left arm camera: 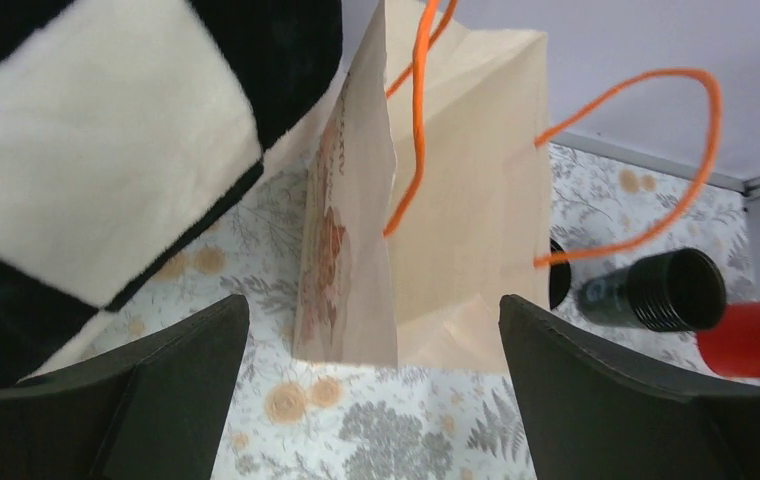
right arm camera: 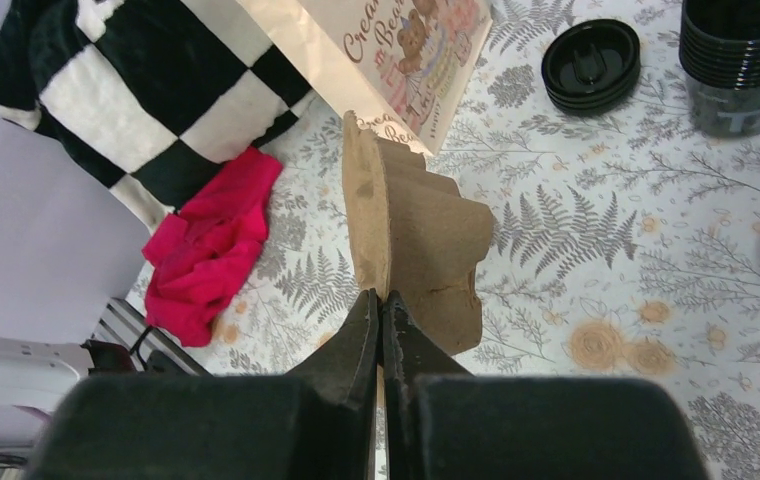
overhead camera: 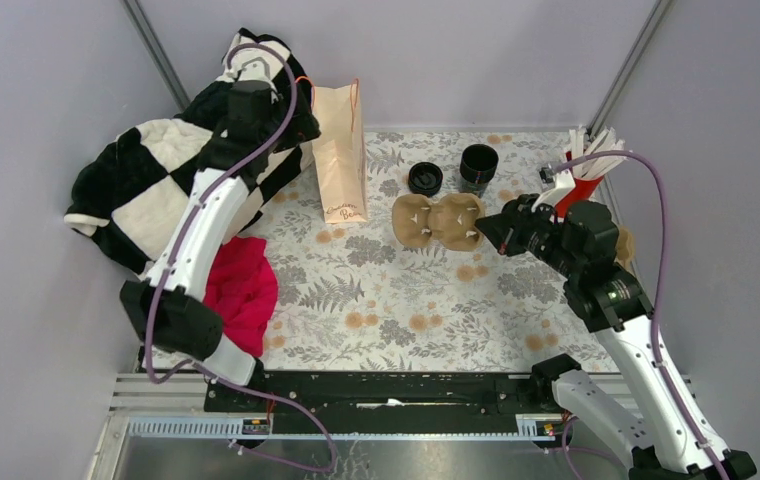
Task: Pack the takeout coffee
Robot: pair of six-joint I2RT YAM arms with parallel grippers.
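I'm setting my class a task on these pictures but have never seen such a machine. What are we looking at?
Two robot arms are bolted at a table's near edge. The wide picture looks down from above; the other two come from a camera on each wrist. The left gripper is open, facing a standing paper bag. The right gripper is shut on a brown cardboard cup carrier. Also on the table: stacked black cups, black lids, a red cup, a checkered blanket and a pink cloth.

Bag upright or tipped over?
Upright. The bag stands on its base beside the blanket, orange handles at the top.
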